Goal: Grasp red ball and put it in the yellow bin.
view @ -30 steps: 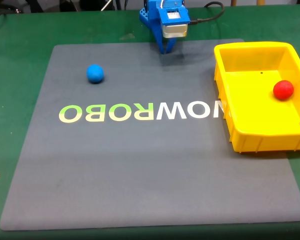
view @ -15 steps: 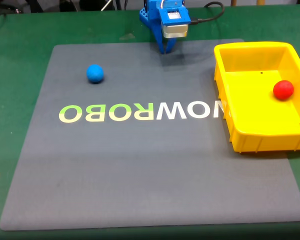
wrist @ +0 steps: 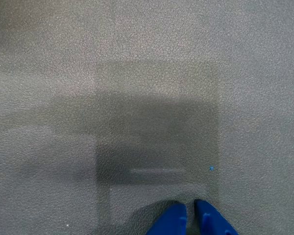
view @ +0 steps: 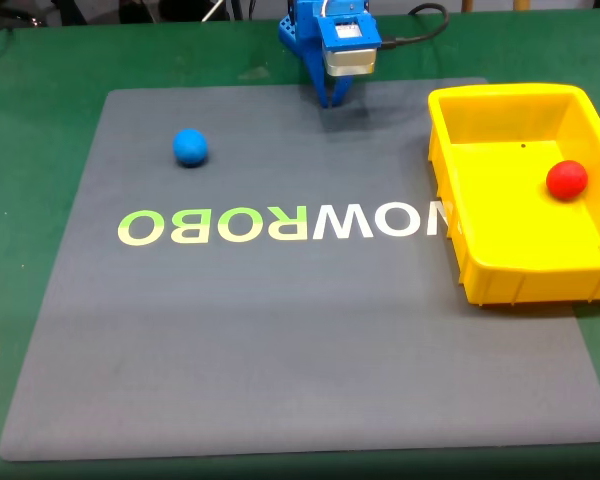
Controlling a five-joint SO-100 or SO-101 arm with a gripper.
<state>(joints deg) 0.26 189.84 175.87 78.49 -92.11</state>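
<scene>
The small matte red ball (view: 567, 179) lay inside the large bright yellow rectangular plastic bin (view: 500, 275), resting on the floor of the tub near its right-hand wall as the fixed view showed it. The bin itself sat at the right edge of the dark grey rubbery mat (view: 300, 340), partly overhanging onto the green desk (view: 40, 90) — its near rim just beside the pale "NOWROBO" lettering (view: 280, 224) printed across the mat.

Well away from the bin, toward the mat's far left, a small blue ball (view: 190, 147) of the same size sat alone above the lettering. The blue arm (view: 330, 40) stood at the mat's far edge, to the left of the bin and apart from it, folded over with its claw (view: 331, 98) pointing down at the mat. In the wrist view the claw (wrist: 190, 216) showed two blue fingertips (wrist: 172, 220) drawn close together with only a thin slit between them, pinching nothing, above bare grey mat — a soft rectangular shadow (wrist: 157, 127) spread ahead of them.
</scene>
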